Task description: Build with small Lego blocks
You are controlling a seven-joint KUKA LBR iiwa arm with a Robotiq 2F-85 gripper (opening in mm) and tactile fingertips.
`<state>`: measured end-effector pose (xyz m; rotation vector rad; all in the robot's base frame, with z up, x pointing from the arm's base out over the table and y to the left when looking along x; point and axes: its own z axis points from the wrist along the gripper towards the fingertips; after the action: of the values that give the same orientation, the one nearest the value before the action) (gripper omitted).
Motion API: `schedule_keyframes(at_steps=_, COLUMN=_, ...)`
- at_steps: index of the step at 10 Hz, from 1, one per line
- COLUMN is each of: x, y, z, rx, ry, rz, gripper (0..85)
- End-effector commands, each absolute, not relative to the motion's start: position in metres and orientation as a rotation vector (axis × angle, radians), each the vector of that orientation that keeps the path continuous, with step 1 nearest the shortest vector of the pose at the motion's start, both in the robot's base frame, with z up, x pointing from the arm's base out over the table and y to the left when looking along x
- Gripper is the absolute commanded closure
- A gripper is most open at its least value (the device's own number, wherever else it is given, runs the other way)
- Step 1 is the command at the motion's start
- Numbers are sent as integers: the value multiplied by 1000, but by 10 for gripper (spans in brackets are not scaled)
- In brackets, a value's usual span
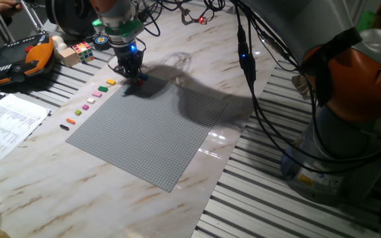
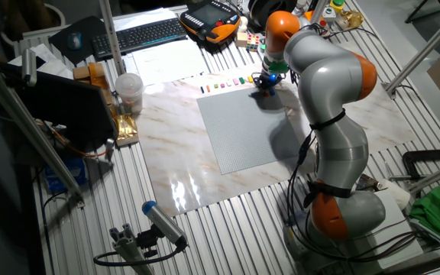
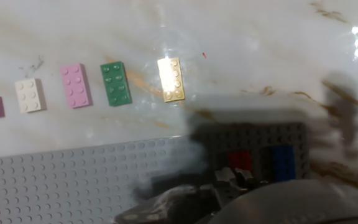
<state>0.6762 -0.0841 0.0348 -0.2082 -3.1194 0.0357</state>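
baseplate [image 1: 154, 129]: large grey studded sheet, flat in the middle of the marble tabletop [image 1: 58, 173]
puzzle cube [image 1: 83, 50]: multicoloured, near the far left corner, beside a wooden block [image 1: 68, 55]
teach pendant [image 1: 15, 59]: orange and black, at the left edge
paper [image 1: 5, 125]: printed sheet, over the left edge
keyboard [image 2: 140, 36]: black, beyond the paper
cup [image 2: 128, 92]: clear plastic, off the tabletop's corner

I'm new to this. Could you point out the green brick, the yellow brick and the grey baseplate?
green brick [image 3: 115, 83], hand view, its studded top
yellow brick [image 3: 171, 79], hand view, its studded top
baseplate [image 1: 151, 135], one fixed view, bare middle
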Motion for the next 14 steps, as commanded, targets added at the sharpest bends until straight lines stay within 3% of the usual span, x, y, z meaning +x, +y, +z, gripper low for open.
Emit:
schedule_keyframes(at_steps=1, x=676, y=-84, z=33, rx=-208, ry=-3120, rz=35, gripper=843)
schedule_keyframes(at_steps=14, x=672, y=-83, z=28, rx=-153, ry=-3129, rz=3, gripper=843)
